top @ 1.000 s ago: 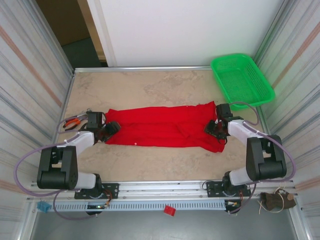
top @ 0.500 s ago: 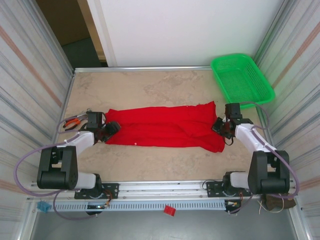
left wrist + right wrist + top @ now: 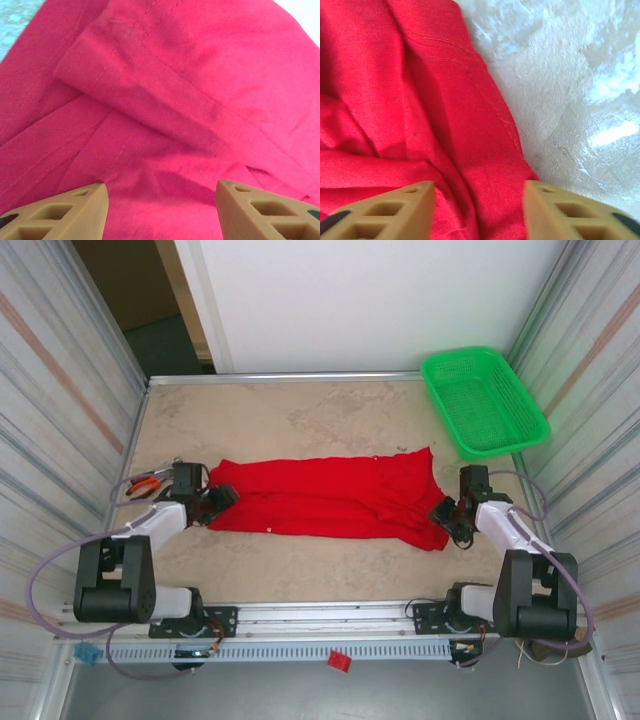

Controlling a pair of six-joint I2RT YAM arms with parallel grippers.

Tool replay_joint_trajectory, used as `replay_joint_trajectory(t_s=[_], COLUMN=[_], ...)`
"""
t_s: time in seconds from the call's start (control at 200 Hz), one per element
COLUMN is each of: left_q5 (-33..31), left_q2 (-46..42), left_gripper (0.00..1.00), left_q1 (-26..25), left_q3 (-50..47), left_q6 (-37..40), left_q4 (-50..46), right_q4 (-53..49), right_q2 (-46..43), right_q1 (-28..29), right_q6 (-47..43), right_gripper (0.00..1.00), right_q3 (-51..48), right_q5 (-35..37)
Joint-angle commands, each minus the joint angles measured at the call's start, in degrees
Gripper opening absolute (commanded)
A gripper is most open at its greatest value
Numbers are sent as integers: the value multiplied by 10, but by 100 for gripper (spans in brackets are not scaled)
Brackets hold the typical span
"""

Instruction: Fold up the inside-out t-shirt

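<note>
A red t-shirt (image 3: pixel 325 502) lies on the sandy-colored table (image 3: pixel 300 420). It is stretched out in a long strip from left to right, about in the middle of the table. It looks folded the long way, with soft bumps and lines running along it. The right end is a bit wider and more wrinkled than the left end.

The left gripper (image 3: pixel 222 497) sits low at the left end of the shirt. In the left wrist view, the left gripper (image 3: pixel 160 210) has its two tan fingers (image 3: pixel 65 212) wide apart. Red cloth lies flat under the gap between them. It is not pinching anything. A thick folded band of cloth with a line of stitches (image 3: pixel 140 85) lies just ahead of the fingers.

The right gripper (image 3: pixel 447 515) sits at the right end of the shirt, by its near corner. In the right wrist view, the right gripper (image 3: pixel 477 210) has let go, and its tan fingers (image 3: pixel 380 210) are spread apart. The shirt's edge runs between them, with bare table (image 3: pixel 570 75) on one side and red cloth on the other.

A green basket (image 3: pixel 485 400) sits at the far right corner of the table, just a small gap away from the shirt.
</note>
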Motion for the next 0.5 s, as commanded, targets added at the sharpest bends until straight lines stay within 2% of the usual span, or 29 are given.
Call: replay_joint_trajectory(t_s=[0.0, 0.085, 0.2, 0.316, 0.496], left_q5=[-3, 6, 15, 36, 46], left_q2=[-47, -60, -38, 15, 108], left_gripper=[59, 59, 59, 60, 60], left_q1=[-2, -17, -50, -90, -132], left_q3=[51, 90, 141, 180, 213], left_q6=[34, 46, 54, 68, 75], left_q4=[-74, -93, -98, -84, -67], right_q4=[-19, -5, 41, 79, 135], right_q2=[-21, 8, 96, 171, 210], right_q1=[-4, -16, -29, -33, -30], right_q6=[-4, -19, -48, -65, -72], right_gripper=[62, 74, 82, 85, 86], right_q3=[55, 85, 119, 143, 132], right_q5=[25, 27, -4, -31, -94])
